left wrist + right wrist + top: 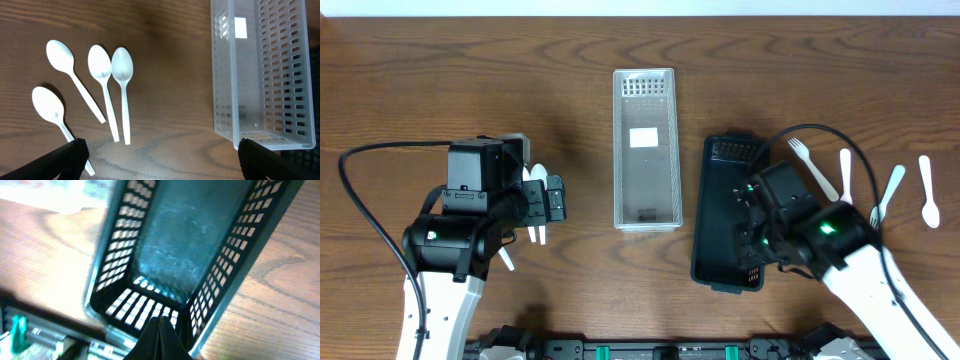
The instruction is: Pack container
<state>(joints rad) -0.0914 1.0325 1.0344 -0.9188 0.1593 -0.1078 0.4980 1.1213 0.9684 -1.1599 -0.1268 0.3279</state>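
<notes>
The left gripper's fingers (70, 160) are spread wide, with nothing between them. The right gripper's fingers (152, 347) are pressed together to a point, and no object shows between them.

1. Table (440, 70): wooden, and it carries all items.
2. White basket (645, 180): lies at centre, empty, just right of the left gripper (162, 157).
3. Dark basket (720, 220): lies just beside the white basket, also empty. The right gripper (160, 339) hangs over its near end.
4. Forks (810, 165): three lie on the table right of the dark basket, with one lone spoon (928, 190) further out.
5. Four white spoons (121, 65): lie on the table beneath the left gripper, bowls pointing away from the camera.

Likely step: the left arm picks up one spoon for the white basket.

Procedure:
- Choose the spoon nearest the basket.
- Set the fingers across its handle (125, 120), not the bowl.
- The neighbouring spoon's bowl lies almost touching, so close on the handle near the bowl, where the two handles are further apart.
- Descend until the tips meet the wood. A thin handle may slip out of a higher grasp.
</notes>
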